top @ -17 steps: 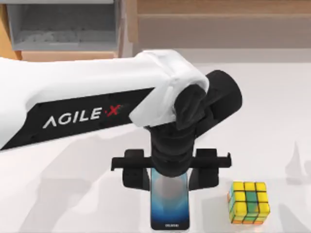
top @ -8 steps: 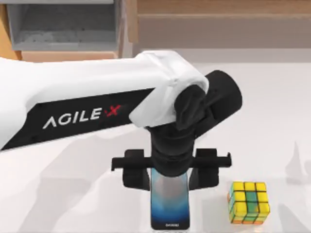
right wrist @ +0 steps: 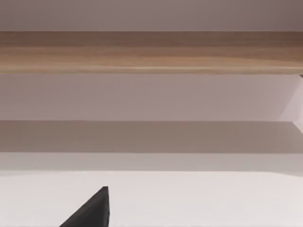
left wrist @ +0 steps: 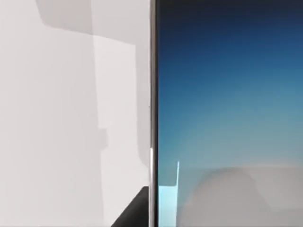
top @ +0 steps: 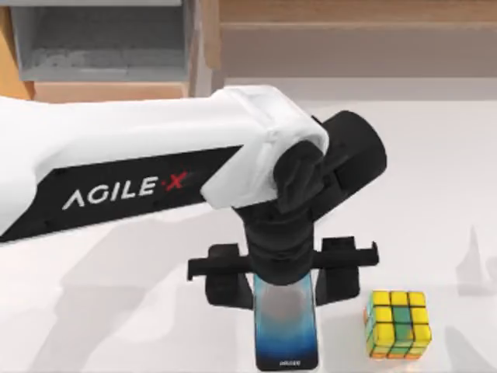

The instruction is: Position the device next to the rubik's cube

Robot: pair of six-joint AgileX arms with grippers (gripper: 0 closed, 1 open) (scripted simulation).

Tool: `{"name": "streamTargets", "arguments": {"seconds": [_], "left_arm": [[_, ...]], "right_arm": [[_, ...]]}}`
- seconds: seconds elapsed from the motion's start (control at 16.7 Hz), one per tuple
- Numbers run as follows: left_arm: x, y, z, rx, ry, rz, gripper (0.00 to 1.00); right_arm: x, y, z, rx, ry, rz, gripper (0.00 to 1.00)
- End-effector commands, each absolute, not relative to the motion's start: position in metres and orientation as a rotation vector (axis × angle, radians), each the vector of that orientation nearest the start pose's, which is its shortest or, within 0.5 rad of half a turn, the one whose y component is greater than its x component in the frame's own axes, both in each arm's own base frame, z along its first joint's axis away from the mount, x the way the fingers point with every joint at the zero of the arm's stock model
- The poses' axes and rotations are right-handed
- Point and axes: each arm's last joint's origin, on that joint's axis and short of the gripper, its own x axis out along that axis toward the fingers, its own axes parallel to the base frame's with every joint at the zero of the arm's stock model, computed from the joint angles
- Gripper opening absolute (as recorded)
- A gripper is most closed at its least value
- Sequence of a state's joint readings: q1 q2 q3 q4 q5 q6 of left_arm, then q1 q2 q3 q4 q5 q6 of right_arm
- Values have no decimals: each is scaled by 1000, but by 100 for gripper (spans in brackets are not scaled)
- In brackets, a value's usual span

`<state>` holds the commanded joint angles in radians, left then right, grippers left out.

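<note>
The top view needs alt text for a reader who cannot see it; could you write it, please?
The left gripper holds the device at the table's near edge, jaws on its long sides. The rubik's cube sits just to its right, a gap between them.

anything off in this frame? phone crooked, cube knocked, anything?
Nothing stands out. The device lies flat and straight between the left gripper fingers, screen intact. The rubik's cube sits square on the table to its right, apart from it.
</note>
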<state>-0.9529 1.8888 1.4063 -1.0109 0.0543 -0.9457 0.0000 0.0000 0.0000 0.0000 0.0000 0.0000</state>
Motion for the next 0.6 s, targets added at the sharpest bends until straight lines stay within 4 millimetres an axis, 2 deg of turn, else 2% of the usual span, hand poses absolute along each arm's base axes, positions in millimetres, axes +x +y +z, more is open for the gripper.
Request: {"name": "streamTargets", "arguments": {"seconds": [0.3,0.6], "left_arm": [[209,-296,184,-111,1604,-123,0],[210,-297,169,-90,1591,-106,0]], "right_arm": [[106,-1,160,0,0,0,100],[106,-1,160,0,0,0,100]]}}
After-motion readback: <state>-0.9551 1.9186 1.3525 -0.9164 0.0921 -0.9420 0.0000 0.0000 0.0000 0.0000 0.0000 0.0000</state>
